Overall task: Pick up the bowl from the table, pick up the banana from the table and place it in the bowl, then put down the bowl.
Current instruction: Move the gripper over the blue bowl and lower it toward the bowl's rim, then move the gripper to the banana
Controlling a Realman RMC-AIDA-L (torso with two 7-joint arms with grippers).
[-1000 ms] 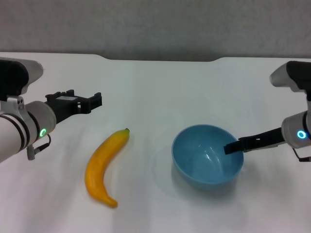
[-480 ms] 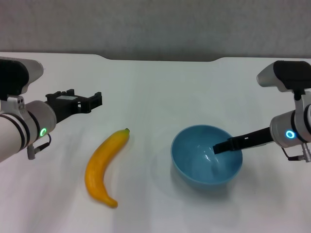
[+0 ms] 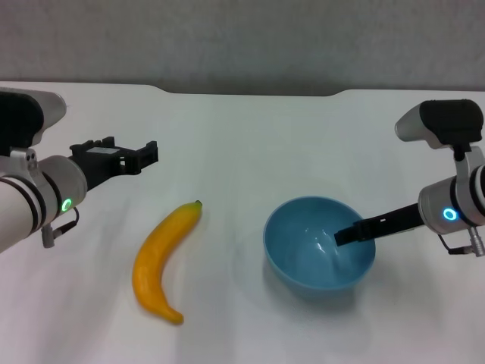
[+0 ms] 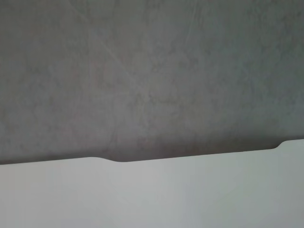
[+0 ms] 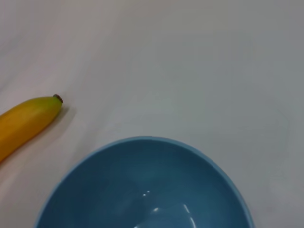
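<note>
The light-blue bowl (image 3: 311, 254) is right of centre on the white table (image 3: 242, 136). My right gripper (image 3: 346, 235) is part open on the bowl's right rim, with one black finger (image 3: 364, 228) inside it. The yellow banana (image 3: 161, 262) lies on the table left of the bowl, its stem tip pointing toward the far side. The right wrist view shows the bowl (image 5: 142, 190) close up and the banana's tip (image 5: 28, 118). My left gripper (image 3: 144, 155) hovers open and empty, beyond the banana at the left.
The table's far edge has a shallow notch (image 3: 250, 92) against a grey wall (image 3: 242, 38). The left wrist view shows only the wall (image 4: 152, 71) and the table's far edge (image 4: 152, 190).
My right gripper has moved left and slightly toward me, and the bowl has shifted with it. The banana and the left arm have not moved.
</note>
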